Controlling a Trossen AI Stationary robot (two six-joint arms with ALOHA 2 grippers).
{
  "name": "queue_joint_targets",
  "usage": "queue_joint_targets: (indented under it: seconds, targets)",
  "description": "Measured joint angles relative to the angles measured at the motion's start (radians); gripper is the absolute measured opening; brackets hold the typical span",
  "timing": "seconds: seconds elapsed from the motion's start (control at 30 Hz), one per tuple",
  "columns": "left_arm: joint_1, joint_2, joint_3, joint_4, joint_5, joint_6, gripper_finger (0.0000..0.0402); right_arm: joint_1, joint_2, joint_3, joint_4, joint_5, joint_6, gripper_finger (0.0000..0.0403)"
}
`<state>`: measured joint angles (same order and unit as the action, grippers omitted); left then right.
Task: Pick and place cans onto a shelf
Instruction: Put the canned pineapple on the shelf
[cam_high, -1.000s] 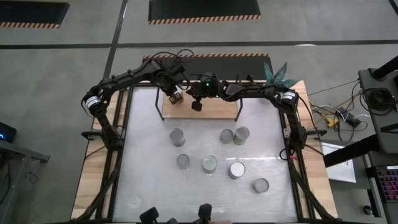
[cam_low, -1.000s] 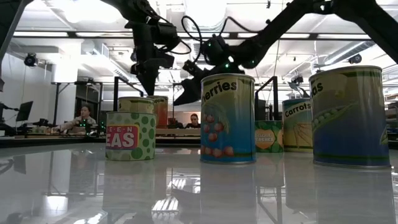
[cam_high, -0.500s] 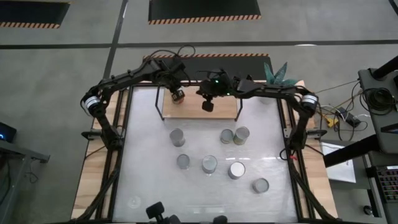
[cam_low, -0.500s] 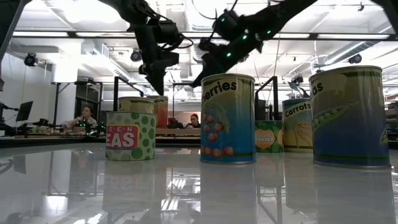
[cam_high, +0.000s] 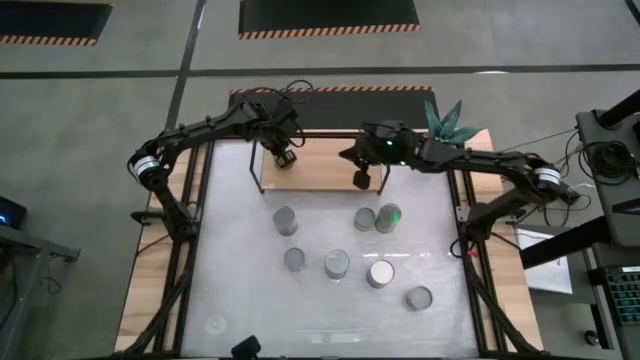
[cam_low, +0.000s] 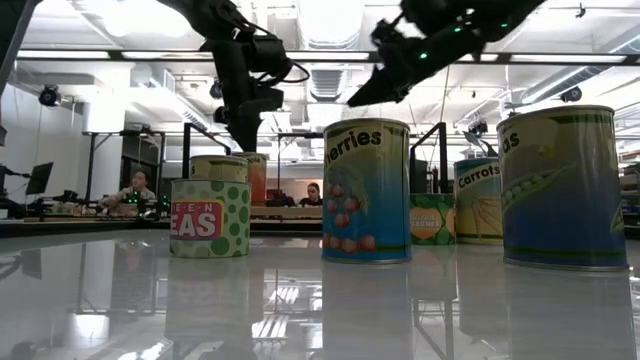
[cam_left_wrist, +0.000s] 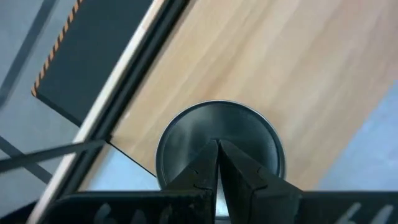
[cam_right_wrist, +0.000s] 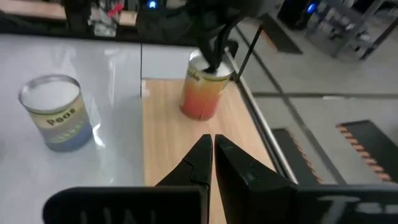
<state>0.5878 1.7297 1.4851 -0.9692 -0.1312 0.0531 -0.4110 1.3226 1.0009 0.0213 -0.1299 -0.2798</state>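
left arm: black jointed tubes, loose black cable loops, white band with red mark by the lower joint | right arm: same black build, white band near elbow, small green lights glowing at wrist | left hand: two dark, tapering matte fingers | right hand: matching dark pointed fingers

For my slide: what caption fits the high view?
Left pincer above orange-labelled tin can on light wooden shelf; right pincer nearby.
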Motion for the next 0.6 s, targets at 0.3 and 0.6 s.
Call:
queue_joint_targets:
  seconds: [0.3, 0.6]
  targets:
    - [-0.065, -0.007, 0.0, -0.07, 0.003, -0.1, 0.0, 0.001, -0.159, -0.108, 0.028, 0.0, 0.009, 0.0009]
    - [-0.133, -0.022, -0.002, -0.128, -0.031, -0.174, 0.0, 0.001, -0.209, -0.14, 0.028, 0.0, 0.008, 0.0009]
